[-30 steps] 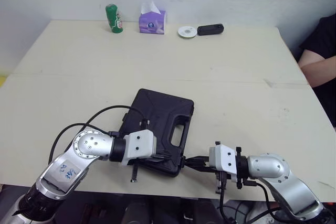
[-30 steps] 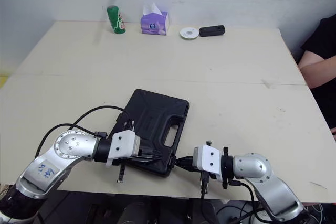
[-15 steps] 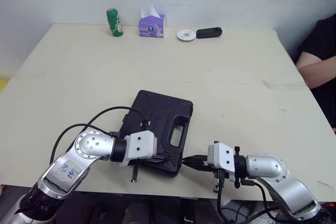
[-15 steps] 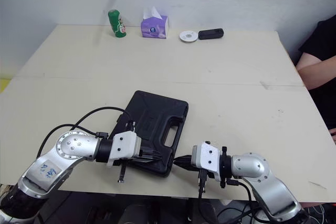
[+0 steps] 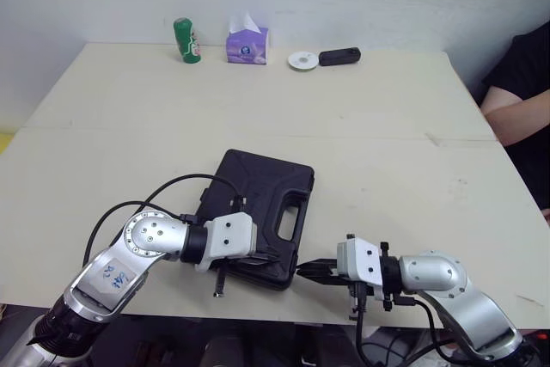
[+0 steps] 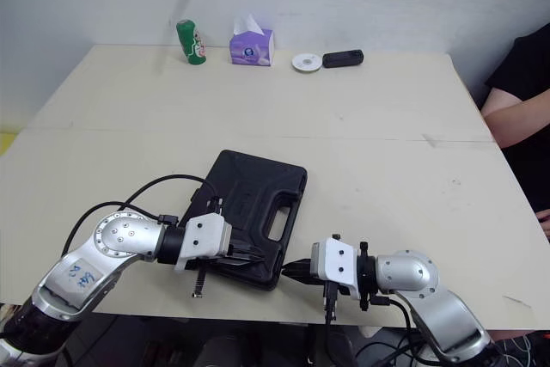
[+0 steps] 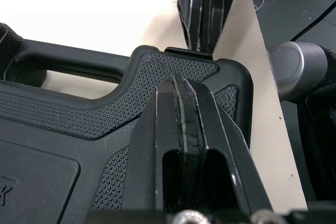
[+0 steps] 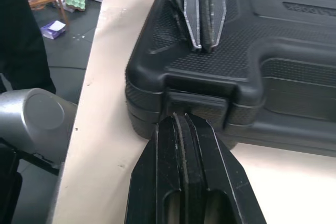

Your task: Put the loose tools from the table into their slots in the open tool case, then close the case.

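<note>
Tool case (image 5: 258, 199) closed on surface (image 5: 387, 169). Left gripper (image 5: 275, 257), fingers pressed together, rests on its corner. Right gripper (image 5: 302, 270), likewise pressed together, tips meeting the latch (image 8: 197, 103) directly ahead.

The tool case (image 5: 258, 185) is noted as matt black plastic with stippled texture; the desk (image 5: 387, 109) is finished smooth, matt.

Left claw nearer case (image 5: 258, 185)

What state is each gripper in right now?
Left gripper: jaws shut, holding nothing, tips on the closed case.
Right gripper: jaws shut, holding nothing, tips at the case's front latch.
</note>
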Available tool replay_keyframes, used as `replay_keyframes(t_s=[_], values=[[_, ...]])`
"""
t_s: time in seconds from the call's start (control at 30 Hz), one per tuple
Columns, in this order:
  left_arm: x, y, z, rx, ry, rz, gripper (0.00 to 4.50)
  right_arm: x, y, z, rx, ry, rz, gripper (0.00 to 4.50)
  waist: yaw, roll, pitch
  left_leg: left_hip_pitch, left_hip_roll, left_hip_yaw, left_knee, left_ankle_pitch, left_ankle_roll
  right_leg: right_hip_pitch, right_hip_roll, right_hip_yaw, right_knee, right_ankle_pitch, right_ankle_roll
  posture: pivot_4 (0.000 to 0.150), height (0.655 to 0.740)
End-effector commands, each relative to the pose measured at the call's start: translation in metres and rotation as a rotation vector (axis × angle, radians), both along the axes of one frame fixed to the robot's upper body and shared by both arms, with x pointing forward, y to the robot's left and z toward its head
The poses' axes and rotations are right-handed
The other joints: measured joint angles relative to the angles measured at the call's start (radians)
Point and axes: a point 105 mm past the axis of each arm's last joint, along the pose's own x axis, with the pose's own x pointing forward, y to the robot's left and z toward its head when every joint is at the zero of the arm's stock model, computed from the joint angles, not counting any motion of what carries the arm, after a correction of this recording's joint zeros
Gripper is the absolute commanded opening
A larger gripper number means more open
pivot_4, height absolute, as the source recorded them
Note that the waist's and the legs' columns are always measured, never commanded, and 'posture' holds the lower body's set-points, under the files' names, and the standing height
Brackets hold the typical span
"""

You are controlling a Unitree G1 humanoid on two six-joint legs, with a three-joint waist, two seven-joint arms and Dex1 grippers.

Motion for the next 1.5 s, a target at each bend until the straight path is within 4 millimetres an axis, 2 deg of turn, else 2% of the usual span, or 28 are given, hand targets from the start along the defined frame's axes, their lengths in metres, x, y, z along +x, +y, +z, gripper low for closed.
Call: replay_keyframes(t_s=[0.03,0.33,0.43,0.53,0.67,0.83,0.97,1.07,1.17,1.27,1.33,1.37,1.4,1.43,1.5], values=[[-0.006,0.020,-0.053,0.172,0.184,0.080,0.10,-0.010,0.018,0.023,0.093,-0.061,0.081,0.00,-0.001,0.000,0.000,0.001,0.000,0.000,0.000,0.000,0.000,0.001,0.000,0.000,0.000,0.000,0.000,0.150,0.7400],[-0.005,0.022,-0.054,0.183,0.192,0.080,0.10,0.000,0.024,0.034,0.106,-0.091,0.080,0.00,-0.017,0.000,0.001,0.009,0.002,0.000,-0.002,-0.003,-0.001,0.007,0.001,0.000,0.000,-0.002,-0.003,0.150,0.7400],[-0.005,0.023,-0.055,0.187,0.196,0.079,0.10,-0.012,0.030,0.035,0.110,-0.063,0.132,0.00,-0.023,0.000,0.001,0.011,0.005,0.001,-0.003,-0.002,-0.004,0.007,0.003,0.000,0.001,-0.004,-0.006,0.150,0.7400],[-0.005,0.023,-0.056,0.190,0.197,0.081,0.10,-0.013,0.030,0.034,0.103,-0.045,0.130,0.00,-0.012,0.002,0.000,0.012,0.004,0.000,-0.007,-0.001,-0.006,0.007,0.003,-0.001,0.001,-0.004,-0.008,0.150,0.7400],[-0.005,0.024,-0.056,0.190,0.201,0.091,0.10,-0.008,0.027,0.033,0.082,-0.048,0.106,0.00,-0.011,0.001,-0.001,0.012,0.004,0.000,-0.010,-0.001,-0.006,0.007,0.003,-0.001,-0.001,-0.005,-0.008,0.150,0.7400],[-0.005,0.028,-0.056,0.187,0.195,0.104,0.10,-0.002,0.007,0.038,0.054,-0.066,0.061,0.00,-0.009,0.001,-0.001,0.012,0.004,0.000,-0.010,-0.001,-0.006,0.007,0.003,-0.001,-0.002,-0.004,-0.007,0.150,0.7400],[0.009,0.020,-0.032,0.005,0.107,0.134,0.10,0.003,-0.007,0.043,0.056,-0.096,0.011,0.00,-0.010,0.001,0.001,0.012,0.004,0.000,-0.012,-0.001,-0.006,0.007,0.003,-0.001,-0.002,-0.005,-0.008,0.150,0.7400],[0.023,0.024,-0.006,-0.169,-0.006,0.191,0.10,0.007,-0.022,0.042,0.025,-0.116,-0.030,0.00,-0.009,0.002,0.004,0.012,0.004,0.000,-0.012,-0.001,-0.005,0.006,0.003,-0.001,-0.002,-0.005,-0.008,0.150,0.7400],[0.029,0.055,0.017,-0.267,-0.034,0.279,0.10,0.016,-0.053,0.045,-0.038,-0.146,-0.091,0.00,-0.009,0.000,0.013,0.010,0.004,0.000,-0.012,0.000,-0.005,0.005,0.003,-0.001,-0.002,-0.004,-0.007,0.150,0.7400],[0.029,0.075,0.031,-0.307,-0.030,0.329,0.10,0.025,-0.076,0.051,-0.069,-0.177,-0.153,0.00,-0.012,0.000,0.021,0.008,0.004,0.001,-0.012,0.000,-0.005,0.003,0.003,-0.002,-0.002,-0.004,-0.007,0.150,0.7400],[0.036,0.097,0.044,-0.324,-0.070,0.423,0.73,0.036,-0.097,0.058,-0.094,-0.207,-0.216,0.00,-0.010,-0.002,0.024,0.004,0.004,0.001,-0.011,0.000,-0.006,-0.001,0.003,-0.002,-0.001,-0.004,-0.007,0.150,0.7400],[0.036,0.113,0.043,-0.263,-0.087,0.452,0.99,0.040,-0.106,0.063,-0.096,-0.197,-0.244,0.32,-0.010,-0.003,0.026,0.000,0.004,0.001,-0.010,0.001,-0.007,-0.005,0.003,-0.002,-0.001,-0.004,-0.007,0.150,0.7400],[0.035,0.126,0.041,-0.223,-0.083,0.480,1.63,0.043,-0.112,0.066,-0.104,-0.205,-0.255,0.82,-0.011,-0.003,0.027,-0.008,0.004,0.001,-0.006,0.004,-0.011,-0.012,0.003,-0.003,0.001,-0.003,-0.006,0.150,0.7400],[0.033,0.140,0.038,-0.181,-0.064,0.513,1.83,0.045,-0.116,0.068,-0.111,-0.207,-0.256,1.00,-0.012,-0.003,0.028,-0.008,0.004,0.001,-0.005,0.004,-0.011,-0.012,0.003,-0.003,0.001,-0.003,-0.006,0.150,0.7400],[0.032,0.168,0.035,-0.133,-0.070,0.589,2.73,0.049,-0.123,0.071,-0.140,-0.236,-0.252,1.95,-0.018,-0.002,0.029,-0.008,0.005,0.002,-0.002,0.004,-0.010,-0.012,0.004,-0.003,0.001,-0.003,-0.006,0.150,0.7400]])
